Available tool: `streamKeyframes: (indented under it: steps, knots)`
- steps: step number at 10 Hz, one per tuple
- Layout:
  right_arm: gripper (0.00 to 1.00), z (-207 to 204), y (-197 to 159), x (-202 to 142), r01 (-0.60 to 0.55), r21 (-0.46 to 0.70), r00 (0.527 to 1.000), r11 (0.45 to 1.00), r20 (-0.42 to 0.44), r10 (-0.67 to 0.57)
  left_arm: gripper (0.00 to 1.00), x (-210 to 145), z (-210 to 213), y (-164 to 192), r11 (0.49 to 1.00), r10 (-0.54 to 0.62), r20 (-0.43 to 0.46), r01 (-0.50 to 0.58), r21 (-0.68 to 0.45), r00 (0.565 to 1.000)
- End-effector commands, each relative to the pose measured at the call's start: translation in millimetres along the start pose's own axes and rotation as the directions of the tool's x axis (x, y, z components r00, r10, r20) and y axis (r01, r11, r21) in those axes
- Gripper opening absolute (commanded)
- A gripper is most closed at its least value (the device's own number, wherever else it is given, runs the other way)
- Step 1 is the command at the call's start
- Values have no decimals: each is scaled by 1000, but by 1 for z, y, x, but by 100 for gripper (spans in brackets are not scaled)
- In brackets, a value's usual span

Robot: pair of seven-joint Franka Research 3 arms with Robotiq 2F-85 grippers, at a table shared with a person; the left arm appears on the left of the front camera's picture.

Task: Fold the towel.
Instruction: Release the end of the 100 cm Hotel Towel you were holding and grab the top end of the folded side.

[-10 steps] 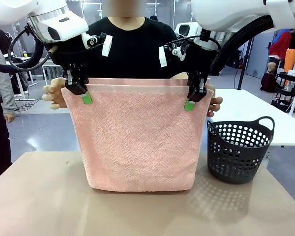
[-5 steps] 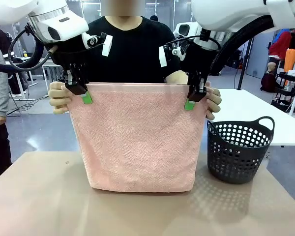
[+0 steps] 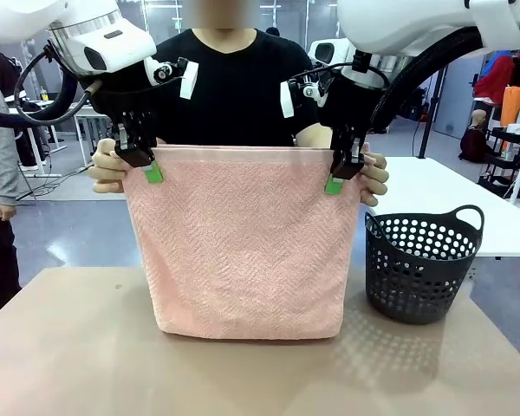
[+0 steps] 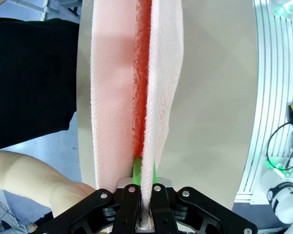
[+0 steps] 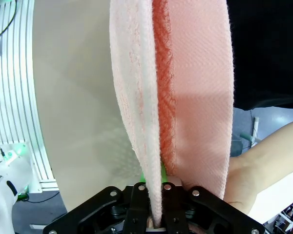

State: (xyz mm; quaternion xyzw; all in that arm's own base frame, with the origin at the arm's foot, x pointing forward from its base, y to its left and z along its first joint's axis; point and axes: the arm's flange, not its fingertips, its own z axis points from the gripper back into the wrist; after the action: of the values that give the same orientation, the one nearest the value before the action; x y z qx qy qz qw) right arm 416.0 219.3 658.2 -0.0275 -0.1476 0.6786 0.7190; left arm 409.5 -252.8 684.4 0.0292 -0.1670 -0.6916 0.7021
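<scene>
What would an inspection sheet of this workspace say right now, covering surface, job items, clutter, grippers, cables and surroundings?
Surface: tan table, the towel's bottom fold touching it.
Job's things: pink towel hangs doubled, top edge level, a person's hand at one top corner, the other hand at the other.
Clutter: dark perforated basket stands beside the towel.
Grippers: left gripper and right gripper each have their fingers shut on the towel's top edge.
Cables: black cable arcs along the right arm.
Surroundings: person in black shirt behind the towel; white table beyond the basket.
</scene>
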Motion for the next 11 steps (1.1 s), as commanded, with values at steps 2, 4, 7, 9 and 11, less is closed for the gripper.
streamKeyframes:
  steps: [2, 4, 7, 9, 11]
  knots:
    - [0, 0, 0, 0, 0, -2, 1000, 1000, -2, 0, 0, -2, 2, 2, 1000, -13, -13, 13, 9, 1000]
    - [0, 0, 0, 0, 0, -2, 1000, 1000, -2, 0, 0, -2, 2, 2, 1000, -13, -13, 13, 9, 1000]
    - [37, -1, 1, -2, -2, -8, 1000, 1000, -12, 1, 55, -2, 2, 0, 1000, -2, 19, 2, 16, 1000]
    - [40, 8, 0, -3, 0, -31, 1000, 1000, -15, -1, 92, -2, 12, -3, 997, 11, 2, -11, 79, 1000]
    - [75, 33, 4, -5, -11, -106, 1000, 994, 0, 11, 100, 0, 33, -9, 984, -5, -14, 7, 178, 1000]
